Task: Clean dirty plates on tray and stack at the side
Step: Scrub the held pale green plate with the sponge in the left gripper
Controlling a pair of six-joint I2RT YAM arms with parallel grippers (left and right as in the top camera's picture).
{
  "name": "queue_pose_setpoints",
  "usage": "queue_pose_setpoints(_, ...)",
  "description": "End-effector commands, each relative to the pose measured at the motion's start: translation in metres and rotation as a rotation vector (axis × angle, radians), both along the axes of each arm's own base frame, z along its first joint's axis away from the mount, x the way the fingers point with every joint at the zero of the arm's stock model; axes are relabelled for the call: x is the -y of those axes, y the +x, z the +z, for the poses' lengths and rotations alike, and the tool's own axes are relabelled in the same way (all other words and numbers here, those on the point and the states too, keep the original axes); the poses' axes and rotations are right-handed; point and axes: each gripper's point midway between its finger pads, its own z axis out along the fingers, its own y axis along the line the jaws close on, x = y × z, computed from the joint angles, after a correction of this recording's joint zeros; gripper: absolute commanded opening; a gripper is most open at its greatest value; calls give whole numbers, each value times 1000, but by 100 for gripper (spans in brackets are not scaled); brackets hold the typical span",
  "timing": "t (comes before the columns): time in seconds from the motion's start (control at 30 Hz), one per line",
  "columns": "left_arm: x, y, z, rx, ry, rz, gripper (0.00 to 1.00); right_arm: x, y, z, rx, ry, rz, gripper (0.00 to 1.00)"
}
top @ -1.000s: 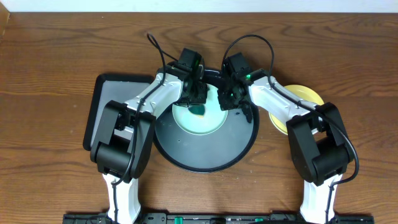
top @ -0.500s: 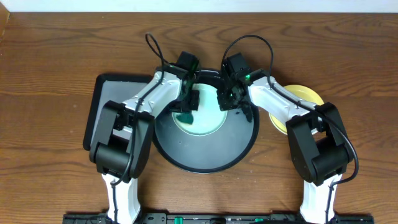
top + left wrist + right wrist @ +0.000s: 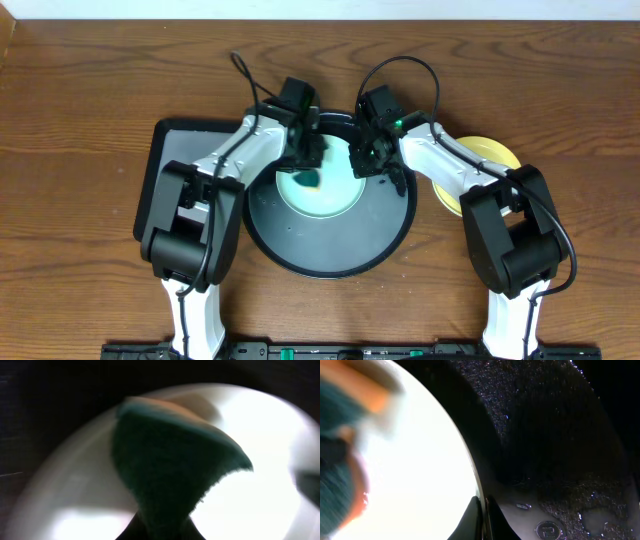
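Observation:
A pale mint plate point(image 3: 325, 195) lies on the round black tray point(image 3: 330, 250). My left gripper point(image 3: 305, 172) is shut on a green sponge point(image 3: 308, 180) and presses it onto the plate just left of the middle; the sponge fills the left wrist view point(image 3: 170, 470). My right gripper point(image 3: 367, 165) is shut on the plate's right rim point(image 3: 477, 495), with the tray floor point(image 3: 555, 460) beside it. A pale yellow plate point(image 3: 490, 152) lies on the table to the right, partly hidden by the right arm. A third plate is not visible.
A dark grey rectangular tray point(image 3: 165, 170) lies left of the round tray, partly under the left arm. The wooden table point(image 3: 90, 100) surrounds everything.
The left gripper has moved the sponge across the plate, from the middle to the left and back up and right toward the middle. The right gripper has stayed on the rim.

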Motion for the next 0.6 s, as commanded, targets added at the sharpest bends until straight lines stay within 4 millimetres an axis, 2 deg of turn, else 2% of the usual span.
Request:
queue_pose_setpoints(0.0,-67,4,-12,-14,238,164,8,3,-7,-12,-25,-37,20,1)
queue_pose_setpoints(0.07,-73,-16,-14,-96,257,159,8,2,-6,-12,-23,-36,20,1)
queue_pose_setpoints(0.17,-61,-34,-15,-167,223,130,8,2,-6,-12,-22,-35,20,1)
queue_pose_setpoints(0.23,-41,-47,-14,-226,132,92,8,2,-6,-12,-22,-36,20,1)
queue_pose_setpoints(0.33,5,-64,-4,-288,-85,-29,8,2,-6,-12,-22,-35,20,1)
queue_pose_setpoints(0.4,21,-64,-1,-279,-140,-56,8,2,-6,-12,-22,-35,19,1)
queue_pose_setpoints(0.47,26,-60,-1,-251,-143,-70,8,2,-6,-12,-22,-35,20,1)
queue_pose_setpoints(0.57,34,-43,0,-171,-158,-83,8,2,-6,-12,-22,-35,20,1)
